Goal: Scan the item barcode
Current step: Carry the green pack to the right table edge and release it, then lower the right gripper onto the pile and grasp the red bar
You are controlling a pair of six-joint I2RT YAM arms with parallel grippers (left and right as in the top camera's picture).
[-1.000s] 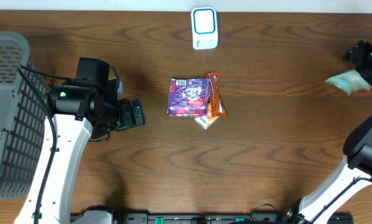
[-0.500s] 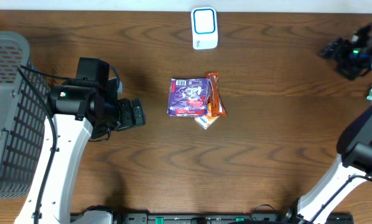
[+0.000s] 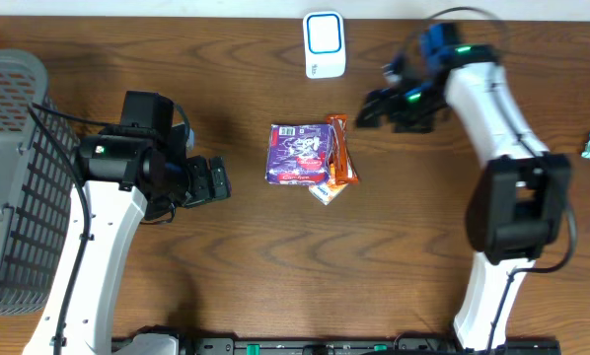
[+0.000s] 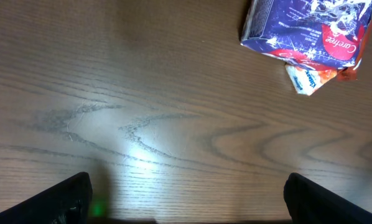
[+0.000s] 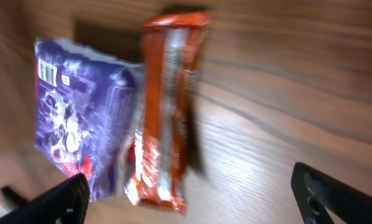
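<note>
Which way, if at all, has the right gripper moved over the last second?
Yes. The right gripper swung left from the view's far right toward the white rectangular scanner, now just right of the orange foil snack wrapper.

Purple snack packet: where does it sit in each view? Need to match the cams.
Overhead: purple packet in the middle of the frame.
Left wrist: top right corner, cut off by the top edge.
Right wrist: left side, blurred.
Shared landmark: orange wrapper lying against the packet's edge; only a sliver shows in the left wrist view.
</note>
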